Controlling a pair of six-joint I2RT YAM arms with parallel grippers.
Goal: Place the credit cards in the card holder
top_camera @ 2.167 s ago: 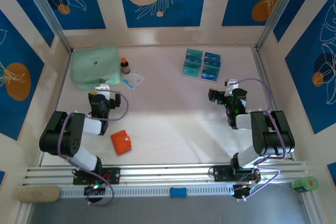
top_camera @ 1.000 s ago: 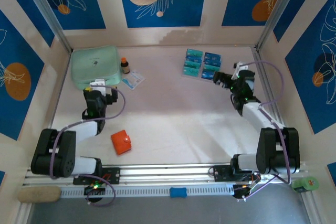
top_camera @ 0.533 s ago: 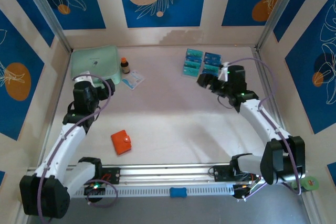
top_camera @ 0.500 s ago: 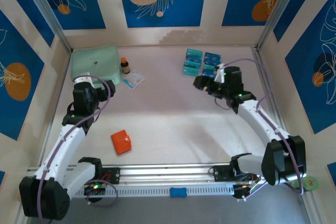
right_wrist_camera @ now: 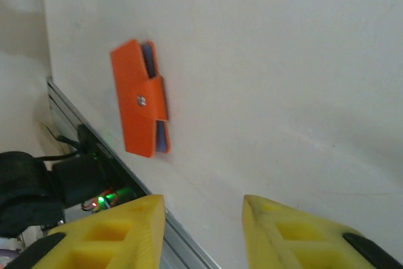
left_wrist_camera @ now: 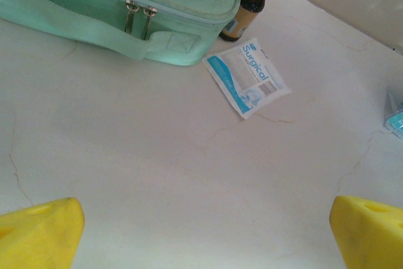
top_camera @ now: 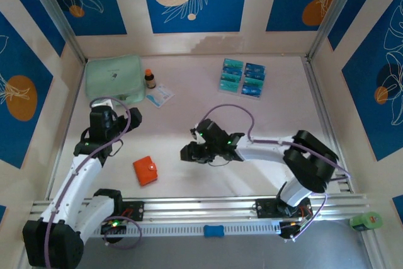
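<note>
Close to the near edge of the counter [top_camera: 264,118], left of centre, lies the orange card holder [top_camera: 146,171], folded shut. Near it, the right fingers [right_wrist_camera: 203,220] stand partly open and empty. By the left edge, the left fingers [left_wrist_camera: 201,236] gape wide, holding nothing. The credit cards [top_camera: 243,78] lie by the far edge.

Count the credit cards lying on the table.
8, it seems: credit cards in two columns of four, far right of the table; any stacked beneath would be hidden.
</note>
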